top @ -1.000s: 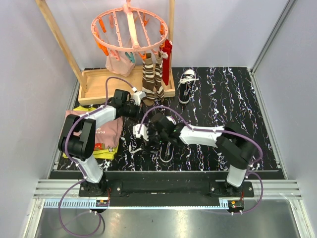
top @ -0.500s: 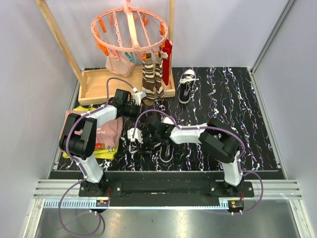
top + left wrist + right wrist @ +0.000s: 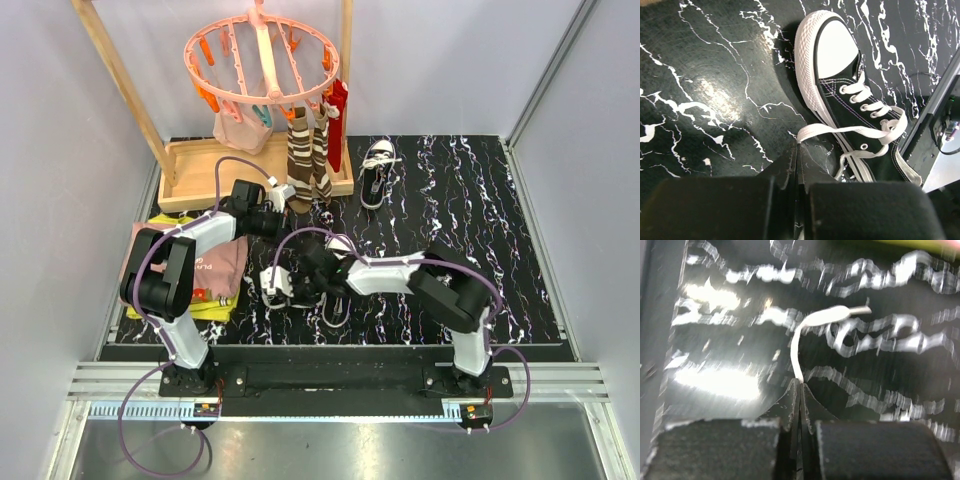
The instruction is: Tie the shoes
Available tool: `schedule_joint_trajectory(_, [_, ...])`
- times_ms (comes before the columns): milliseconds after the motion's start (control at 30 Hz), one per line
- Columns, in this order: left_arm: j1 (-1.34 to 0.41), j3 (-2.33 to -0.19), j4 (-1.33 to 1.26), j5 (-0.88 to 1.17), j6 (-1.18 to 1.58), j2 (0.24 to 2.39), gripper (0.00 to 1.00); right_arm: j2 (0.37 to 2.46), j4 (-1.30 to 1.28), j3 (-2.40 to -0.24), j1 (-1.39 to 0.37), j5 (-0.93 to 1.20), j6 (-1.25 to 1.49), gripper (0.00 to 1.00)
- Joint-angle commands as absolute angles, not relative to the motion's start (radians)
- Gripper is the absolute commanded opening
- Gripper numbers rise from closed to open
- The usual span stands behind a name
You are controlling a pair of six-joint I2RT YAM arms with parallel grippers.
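My left claw [image 3: 796,147] is pinched shut on a lace [image 3: 840,131] of the near shoe [image 3: 840,95]. My right claw [image 3: 800,386] is clamped on the other lace [image 3: 796,347]. Nothing is knotted yet, and the far shoe [image 3: 378,168] waits.

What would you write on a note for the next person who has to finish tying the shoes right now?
Left gripper: shut on a white lace of the near shoe.
Right gripper: shut on a lace end.
Other shoe: at the back, beside the wooden tray, no gripper near it.
Done: one lace in each gripper. No knot or bow shows yet.
Left: cross the laces, tie the bow, then do the other shoe.
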State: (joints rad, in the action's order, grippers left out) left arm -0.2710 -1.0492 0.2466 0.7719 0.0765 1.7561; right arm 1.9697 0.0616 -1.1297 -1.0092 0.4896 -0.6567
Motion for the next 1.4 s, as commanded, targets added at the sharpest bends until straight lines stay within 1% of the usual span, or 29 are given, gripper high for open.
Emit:
schedule_joint_trajectory(0, [-0.272, -1.089, 0.250, 0.831, 0.048, 1.695, 0.00, 1.705, -0.053, -1.082, -0.988, 0.414, -0.591, 0.00])
schedule_joint_trajectory(133, [-0.272, -1.075, 0.288, 0.802, 0.006, 1.617, 0.00, 1.490, -0.130, -1.059, -0.914, 0.358, -0.496, 0.00])
schedule_joint_trajectory(200, [-0.271, -1.068, 0.319, 0.782, -0.032, 1.570, 0.00, 1.377, -0.181, -1.032, -0.858, 0.295, -0.463, 0.00])
schedule_joint_trajectory(433, [-0.270, -1.069, 0.465, 0.622, -0.162, 1.445, 0.00, 1.074, -0.297, -0.924, -0.684, 0.109, -0.431, 0.00])
schedule_joint_trajectory(467, [-0.267, -1.069, 0.485, 0.608, -0.201, 1.424, 0.00, 1.015, -0.310, -0.902, -0.677, 0.066, -0.430, 0.00])
schedule_joint_trajectory(633, [-0.252, -1.057, 0.589, 0.502, -0.308, 1.359, 0.00, 0.864, -0.406, -0.816, -0.663, -0.069, -0.436, 0.00])
schedule_joint_trajectory(667, [-0.249, -1.054, 0.597, 0.482, -0.316, 1.339, 0.00, 0.829, -0.411, -0.799, -0.663, -0.130, -0.440, 0.00])
schedule_joint_trajectory(733, [-0.230, -1.034, 0.603, 0.444, -0.337, 1.316, 0.00, 0.804, -0.423, -0.758, -0.663, -0.208, -0.452, 0.00])
schedule_joint_trajectory(833, [-0.201, -1.006, 0.607, 0.393, -0.359, 1.273, 0.00, 0.775, -0.451, -0.721, -0.661, -0.247, -0.454, 0.00])
schedule_joint_trajectory(967, [-0.152, -0.973, 0.614, 0.347, -0.382, 1.223, 0.00, 0.755, -0.465, -0.670, -0.663, -0.236, -0.475, 0.00])
schedule_joint_trajectory(1100, [-0.077, -0.945, 0.626, 0.331, -0.394, 1.175, 0.00, 0.749, -0.463, -0.614, -0.663, -0.236, -0.520, 0.00])
schedule_joint_trajectory(1167, [-0.049, -0.930, 0.635, 0.324, -0.410, 1.143, 0.00, 0.739, -0.465, -0.598, -0.663, -0.276, -0.540, 0.00])
schedule_joint_trajectory(1233, [-0.034, -0.923, 0.662, 0.330, -0.429, 1.117, 0.00, 0.714, -0.479, -0.583, -0.663, -0.314, -0.541, 0.00])
schedule_joint_trajectory(1367, [-0.009, -0.891, 0.712, 0.339, -0.471, 1.092, 0.00, 0.661, -0.531, -0.546, -0.663, -0.321, -0.578, 0.00])
